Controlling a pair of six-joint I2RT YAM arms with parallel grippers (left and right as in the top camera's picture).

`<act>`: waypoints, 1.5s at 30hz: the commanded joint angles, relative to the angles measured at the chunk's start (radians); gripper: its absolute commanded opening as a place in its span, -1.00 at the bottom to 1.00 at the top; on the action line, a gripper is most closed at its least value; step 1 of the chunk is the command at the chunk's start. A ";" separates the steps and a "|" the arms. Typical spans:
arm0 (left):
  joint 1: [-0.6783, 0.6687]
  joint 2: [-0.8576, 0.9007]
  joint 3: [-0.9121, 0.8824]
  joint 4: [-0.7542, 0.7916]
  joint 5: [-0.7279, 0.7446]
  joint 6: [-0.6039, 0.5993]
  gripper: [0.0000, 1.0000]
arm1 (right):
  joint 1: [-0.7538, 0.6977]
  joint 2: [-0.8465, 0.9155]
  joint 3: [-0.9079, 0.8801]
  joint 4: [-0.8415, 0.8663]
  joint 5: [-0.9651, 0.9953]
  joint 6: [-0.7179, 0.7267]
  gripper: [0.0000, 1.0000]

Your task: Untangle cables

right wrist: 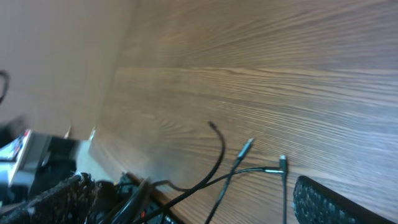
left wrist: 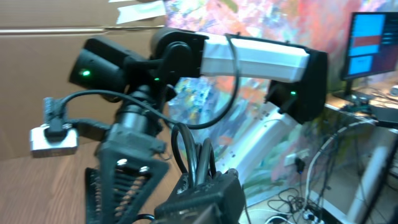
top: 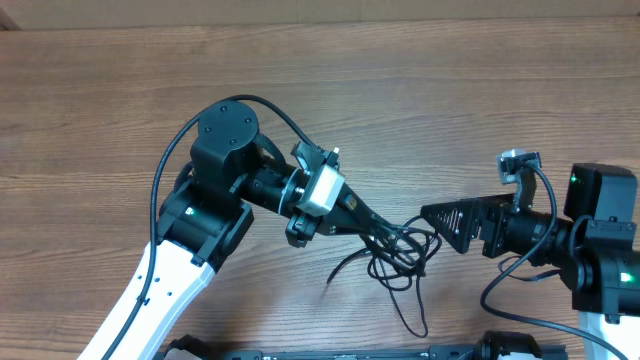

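Several thin black cables (top: 398, 252) hang in a tangle above the wood table, with loose tails running toward the front edge. My left gripper (top: 388, 231) is shut on the bundle. In the left wrist view the cables (left wrist: 196, 157) rise out of its closed jaws (left wrist: 205, 194). My right gripper (top: 436, 222) stands open just right of the tangle, apart from it. In the right wrist view the cables (right wrist: 219, 163) show near its spread fingers (right wrist: 326, 200), and metal-tipped plug ends (right wrist: 283, 162) hang above the table.
The wood table (top: 420, 90) stretches far behind both arms. My right arm's thick black cable (top: 505, 285) loops near the front right. A black bar (top: 350, 352) runs along the front edge.
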 commanded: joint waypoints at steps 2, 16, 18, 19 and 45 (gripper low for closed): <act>0.004 0.000 0.021 0.010 -0.075 -0.035 -0.92 | -0.003 -0.006 -0.001 -0.016 -0.092 -0.101 1.00; 0.004 -0.001 0.021 0.362 -0.152 -0.089 -0.92 | -0.003 -0.003 -0.001 -0.183 0.006 -0.175 1.00; 0.004 0.000 0.021 0.361 -0.211 -0.100 -0.92 | -0.003 -0.003 -0.001 -0.195 0.006 -0.175 1.00; 0.004 -0.001 0.021 0.361 -0.251 -0.119 -0.92 | -0.003 -0.003 -0.001 -0.201 0.006 -0.175 1.00; 0.033 -0.001 0.021 0.279 -0.998 -0.678 -0.92 | -0.003 -0.003 -0.001 -0.383 0.053 -0.332 0.96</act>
